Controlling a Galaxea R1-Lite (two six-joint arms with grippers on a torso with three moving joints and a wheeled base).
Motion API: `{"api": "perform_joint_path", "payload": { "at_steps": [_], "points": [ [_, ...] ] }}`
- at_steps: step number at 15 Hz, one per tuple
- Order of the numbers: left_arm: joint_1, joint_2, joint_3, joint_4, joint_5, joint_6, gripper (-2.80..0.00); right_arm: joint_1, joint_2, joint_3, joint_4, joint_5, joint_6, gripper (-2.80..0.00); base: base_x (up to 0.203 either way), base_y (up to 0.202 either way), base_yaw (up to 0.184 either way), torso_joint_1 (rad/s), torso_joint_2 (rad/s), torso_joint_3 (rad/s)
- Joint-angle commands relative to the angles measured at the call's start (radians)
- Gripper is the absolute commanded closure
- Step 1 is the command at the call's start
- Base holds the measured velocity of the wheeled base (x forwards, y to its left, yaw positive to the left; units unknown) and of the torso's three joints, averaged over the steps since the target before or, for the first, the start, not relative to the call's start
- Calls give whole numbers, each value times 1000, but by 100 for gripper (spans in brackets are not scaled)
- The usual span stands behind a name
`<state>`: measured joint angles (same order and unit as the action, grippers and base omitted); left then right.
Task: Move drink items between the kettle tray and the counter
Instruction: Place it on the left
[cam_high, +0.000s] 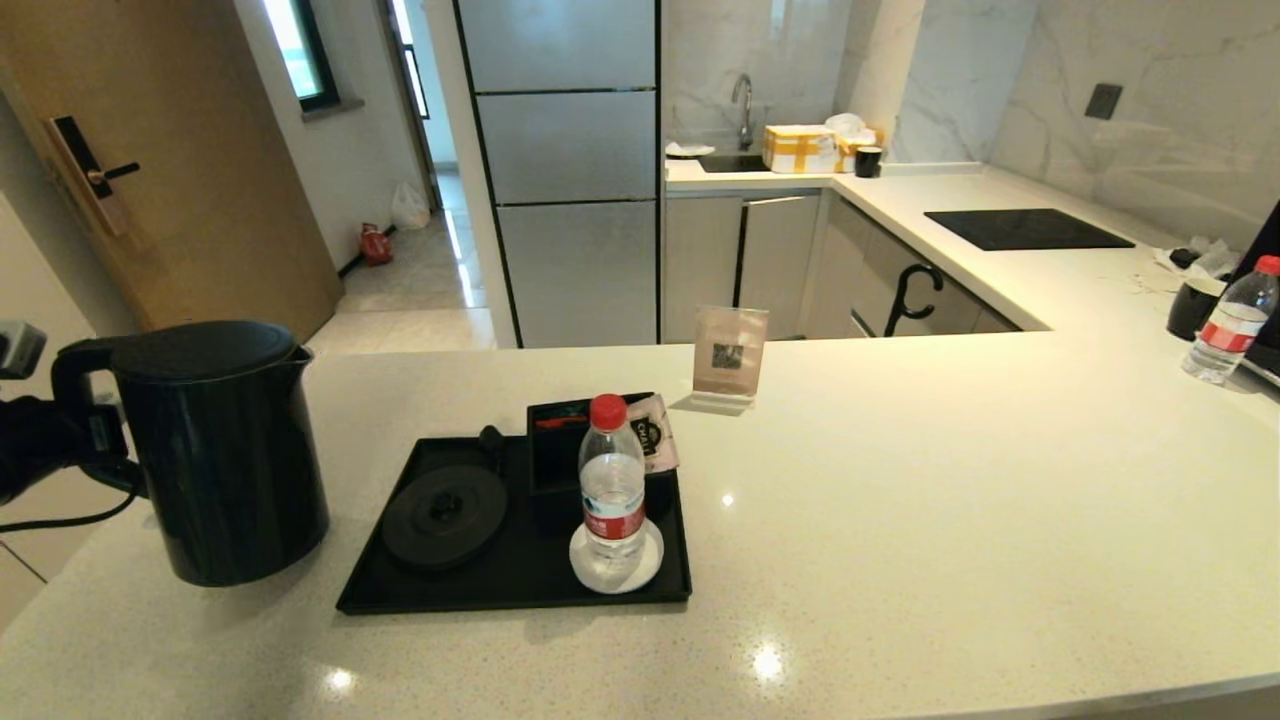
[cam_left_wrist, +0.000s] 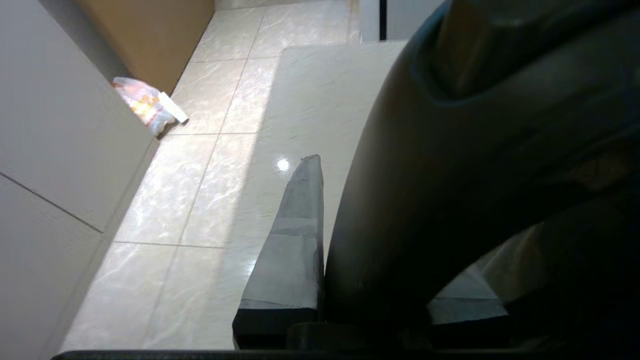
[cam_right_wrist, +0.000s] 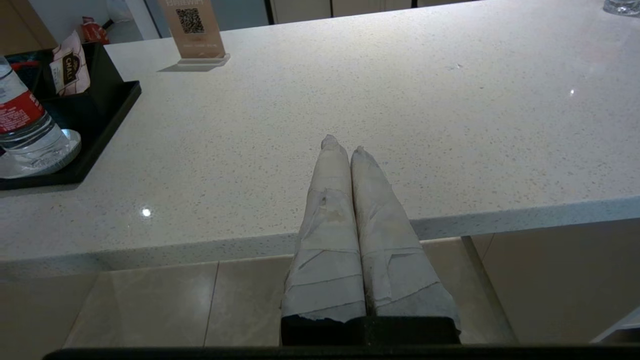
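Head view showed the kettle (cam_high: 225, 450) at the near left of the table (cam_high: 900, 520), just left of the tray (cam_high: 520, 590), its round base (cam_high: 445, 517) bare. Left gripper (cam_high: 70, 440) had its jaws closed on the kettle's handle, one finger (cam_left_wrist: 295, 240) pressed against it; whether the kettle's bottom touched the table could not be told. Water bottle (cam_high: 612, 480) stood upright on the coaster (cam_high: 650, 570) in the tray. Right gripper (cam_right_wrist: 345, 150) hung off the near edge, jaws pressed together, holding nothing.
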<state>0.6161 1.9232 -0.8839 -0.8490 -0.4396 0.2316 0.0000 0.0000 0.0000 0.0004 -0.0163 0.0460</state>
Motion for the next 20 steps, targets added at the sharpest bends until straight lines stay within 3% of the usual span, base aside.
{"api": "perform_joint_path", "payload": {
  "at_steps": [1, 7, 10, 15, 20],
  "points": [
    [28, 117, -59, -8, -46, 19, 0, 0, 2, 2, 0, -1, 0, 0, 0, 0, 0, 0, 0, 0],
    [93, 266, -121, -55, -125, 74, 0, 0, 2, 2, 1, -1, 0, 0, 0, 0, 0, 0, 0, 0],
    [89, 275, -107, -55, -126, 75, 0, 0, 2, 2, 0, -1, 0, 0, 0, 0, 0, 0, 0, 0],
    [70, 275, -87, -54, -122, 150, 0, 0, 2, 2, 0, -1, 0, 0, 0, 0, 0, 0, 0, 0],
    [65, 250, -66, -53, -122, 150, 0, 0, 2, 2, 0, -1, 0, 0, 0, 0, 0, 0, 0, 0]
  ]
}}
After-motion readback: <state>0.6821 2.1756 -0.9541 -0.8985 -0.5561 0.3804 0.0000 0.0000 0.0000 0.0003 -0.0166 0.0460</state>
